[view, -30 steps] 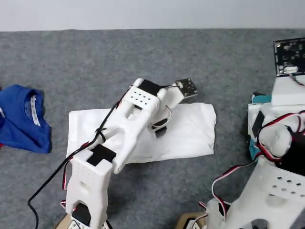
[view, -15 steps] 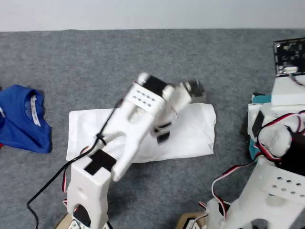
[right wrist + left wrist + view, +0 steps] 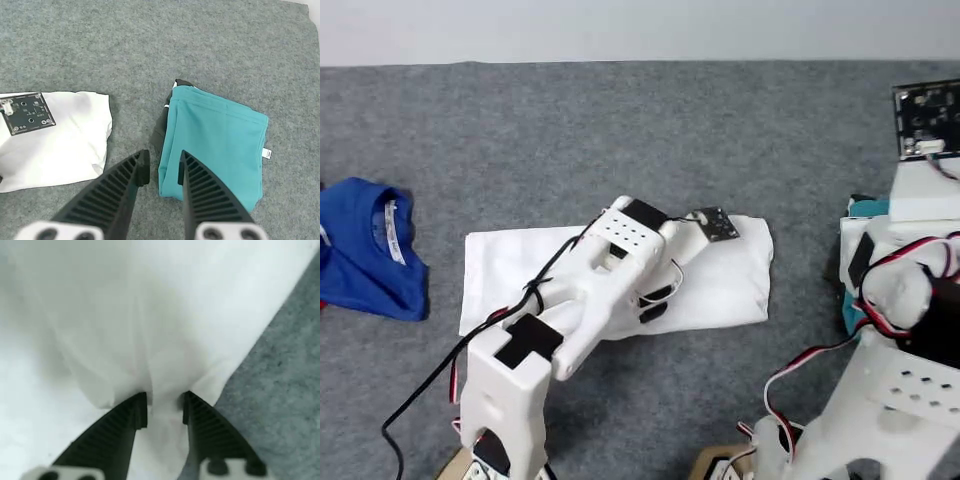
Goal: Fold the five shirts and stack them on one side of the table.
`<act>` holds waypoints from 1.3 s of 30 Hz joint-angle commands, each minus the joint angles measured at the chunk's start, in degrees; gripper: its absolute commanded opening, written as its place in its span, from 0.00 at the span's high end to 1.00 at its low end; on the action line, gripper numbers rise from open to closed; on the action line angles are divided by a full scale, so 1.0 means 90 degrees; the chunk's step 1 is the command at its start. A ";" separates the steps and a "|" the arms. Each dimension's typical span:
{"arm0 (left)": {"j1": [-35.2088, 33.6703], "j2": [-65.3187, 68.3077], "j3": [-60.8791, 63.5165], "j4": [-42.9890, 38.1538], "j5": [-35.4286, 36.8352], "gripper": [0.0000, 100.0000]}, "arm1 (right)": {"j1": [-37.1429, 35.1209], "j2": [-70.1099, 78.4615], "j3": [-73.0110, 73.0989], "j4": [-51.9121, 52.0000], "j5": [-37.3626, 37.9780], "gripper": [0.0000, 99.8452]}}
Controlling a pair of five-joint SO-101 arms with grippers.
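A white shirt (image 3: 730, 280) lies folded into a wide rectangle on the grey carpet in the middle of the table. My left gripper (image 3: 655, 303) is down on its front half. In the left wrist view the left gripper (image 3: 164, 407) is partly open around a bunched ridge of the white shirt (image 3: 175, 300), next to the shirt's edge. A crumpled blue shirt (image 3: 365, 250) lies at the far left. At the right side sits a folded teal shirt (image 3: 215, 145) on a dark garment (image 3: 161, 127). My right gripper (image 3: 162, 167) hangs partly open above the carpet between the teal shirt and the white shirt (image 3: 60, 145).
The right arm (image 3: 910, 380) stands at the front right and covers most of the teal shirt (image 3: 865, 208). A white block with a circuit board (image 3: 928, 120) sits at the back right. Bare carpet stretches across the back of the table.
My left arm swung up briefly, then came down nearer the front of the table, on the white shirt. The right arm has stayed where it was.
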 commanded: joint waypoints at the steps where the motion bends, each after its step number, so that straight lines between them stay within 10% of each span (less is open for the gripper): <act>1: -0.0020 -0.0205 -0.0034 0.0010 0.0059 0.88 | 0.0054 -0.0044 0.0020 0.0200 -0.0029 0.89; 20: 0.0127 -0.2090 -0.0073 0.1260 0.0039 0.88 | 0.0054 -0.0093 0.0020 0.0220 -0.0029 0.89; 30: -0.2647 -0.3087 -0.0073 0.1436 0.0430 1.00 | -0.1148 -0.0044 0.1026 0.0200 -0.0156 0.89; 39: -0.5792 -0.4552 -0.0083 0.1788 0.0674 0.99 | -0.3365 0.0347 0.2305 -0.1294 -0.2159 0.89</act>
